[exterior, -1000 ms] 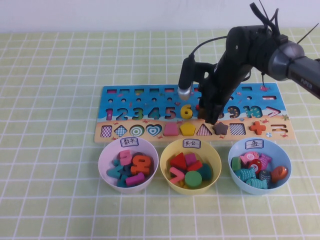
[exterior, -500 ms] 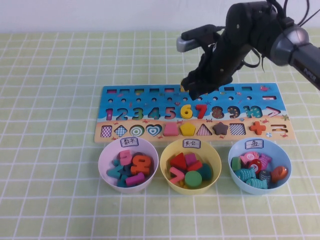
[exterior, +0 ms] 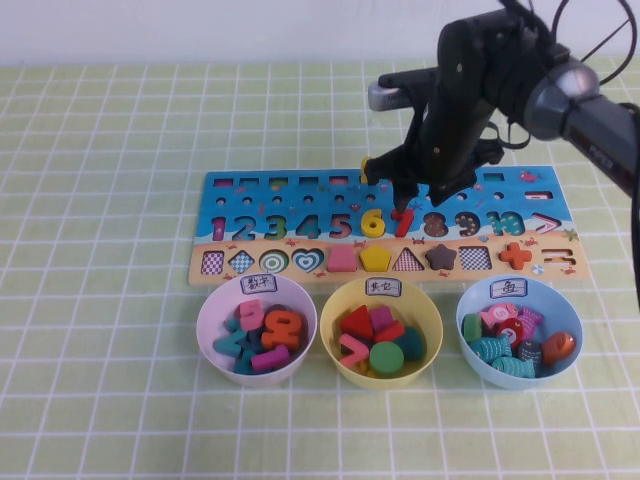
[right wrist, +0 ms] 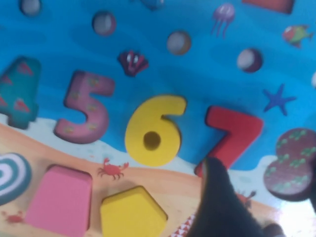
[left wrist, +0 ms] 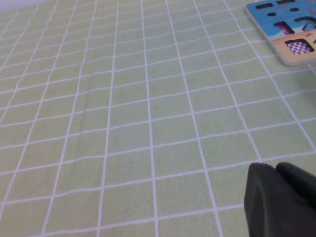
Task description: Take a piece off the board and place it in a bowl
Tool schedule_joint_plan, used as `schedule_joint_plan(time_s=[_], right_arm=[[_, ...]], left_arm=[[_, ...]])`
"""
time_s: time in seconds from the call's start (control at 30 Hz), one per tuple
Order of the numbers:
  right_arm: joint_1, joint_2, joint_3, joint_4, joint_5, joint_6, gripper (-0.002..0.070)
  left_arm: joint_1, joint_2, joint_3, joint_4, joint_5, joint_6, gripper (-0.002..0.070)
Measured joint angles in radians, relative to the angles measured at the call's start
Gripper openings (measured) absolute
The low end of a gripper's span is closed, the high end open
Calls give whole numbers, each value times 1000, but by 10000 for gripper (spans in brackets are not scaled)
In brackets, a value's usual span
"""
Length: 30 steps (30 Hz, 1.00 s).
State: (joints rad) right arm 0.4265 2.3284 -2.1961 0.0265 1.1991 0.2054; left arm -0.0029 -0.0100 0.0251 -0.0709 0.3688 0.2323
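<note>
Right gripper (exterior: pixel 408 186) hangs above the board (exterior: pixel 250 200), just over the red 7 (exterior: pixel 403 221) seated in its slot; its finger spread cannot be told. Lilac bowl (exterior: pixel 213 310) holds coloured digits. Only the left wrist view shows the left gripper (left wrist: pixel 281 200), over bare tablecloth (left wrist: pixel 148 123).

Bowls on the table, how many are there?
3. In a row in front of the board: the lilac bowl on the left, the yellow bowl in the middle, the light blue bowl on the right. None look hidden.
</note>
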Motion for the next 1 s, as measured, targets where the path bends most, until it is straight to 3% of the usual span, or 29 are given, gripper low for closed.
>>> schedule_joint_plan(time_s=[0.2, 1.0], right_arm=[[39, 23, 0, -76, 9, 22, 351], [41, 70, 0, -68, -25, 152, 335]], left_arm=[[0, 0, 0, 0, 0, 0, -5], [0, 0, 0, 0, 0, 0, -4]])
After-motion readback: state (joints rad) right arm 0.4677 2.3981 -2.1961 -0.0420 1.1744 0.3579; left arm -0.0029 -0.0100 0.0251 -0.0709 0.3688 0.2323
